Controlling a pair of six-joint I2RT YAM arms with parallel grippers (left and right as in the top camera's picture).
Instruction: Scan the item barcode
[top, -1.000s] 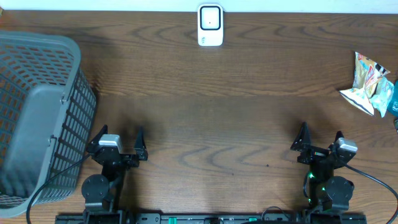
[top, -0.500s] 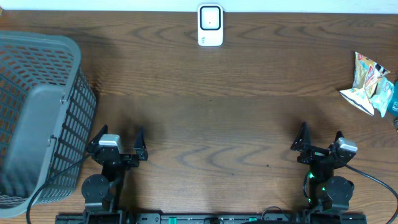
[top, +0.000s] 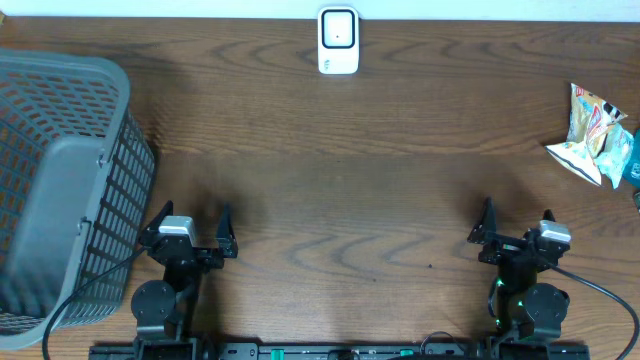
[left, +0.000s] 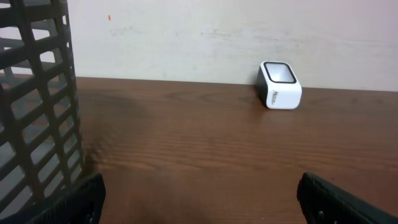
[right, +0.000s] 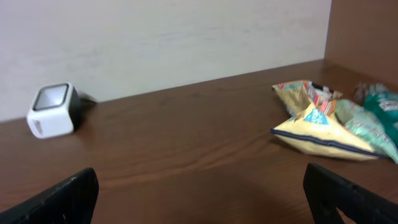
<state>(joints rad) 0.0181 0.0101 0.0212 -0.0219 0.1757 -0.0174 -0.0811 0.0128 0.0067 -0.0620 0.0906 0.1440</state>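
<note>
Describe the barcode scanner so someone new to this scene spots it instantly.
Look along the far edge of the wooden table, against the pale wall, midway across. The scanner is the small white box with a dark window on its face. Unlike the grey mesh basket at left and the crinkled snack bags at right, it stands alone.

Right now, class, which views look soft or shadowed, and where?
Overhead: evenly lit and crisp, with soft shadow beside the basket. Left wrist: scanner sharp, near basket mesh soft. Right wrist: snack bags slightly blurred, fingers dark at the bottom corners.
</note>
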